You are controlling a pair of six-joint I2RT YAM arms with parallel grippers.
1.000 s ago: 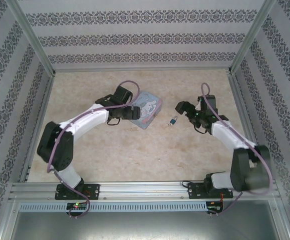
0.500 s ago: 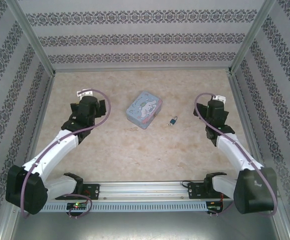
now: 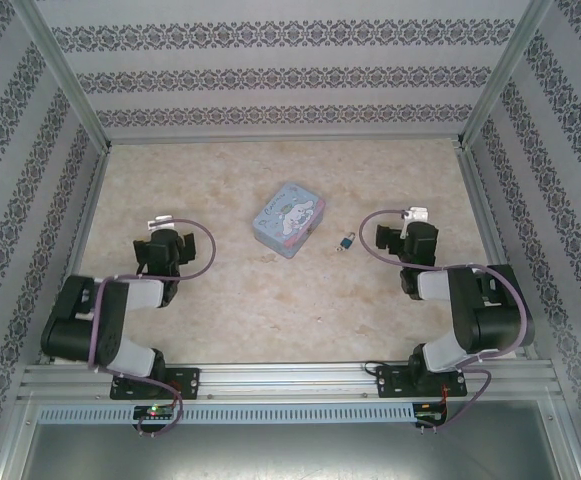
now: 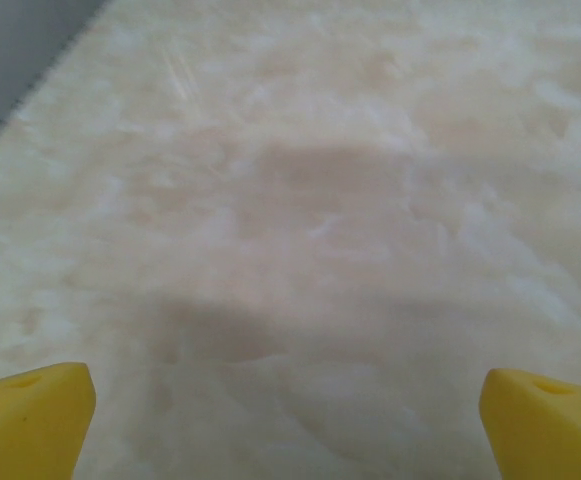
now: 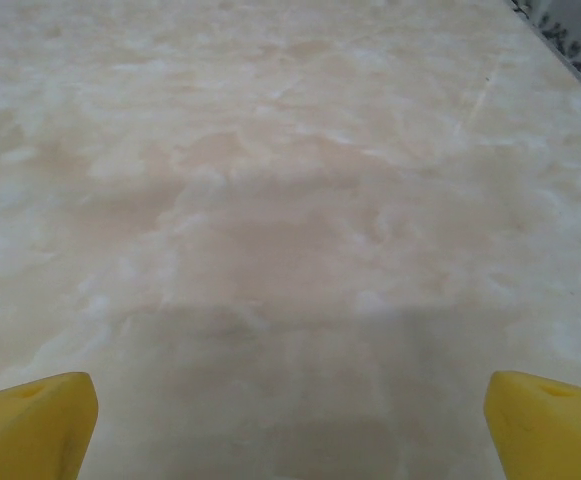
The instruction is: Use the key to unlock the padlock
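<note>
Small blue-teal metal padlock on beige marbled tabletop; left gripper and right gripper gape wide, empty — steady it with the nearer right one before keying.

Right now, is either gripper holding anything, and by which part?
Nothing is held. Left gripper and right gripper show open, empty jaws; the padlock lies on the table.

Surface: tin box at centre; padlock just right of it, slightly nearer me. My left end effector left of the box; right end effector right of the padlock.
</note>
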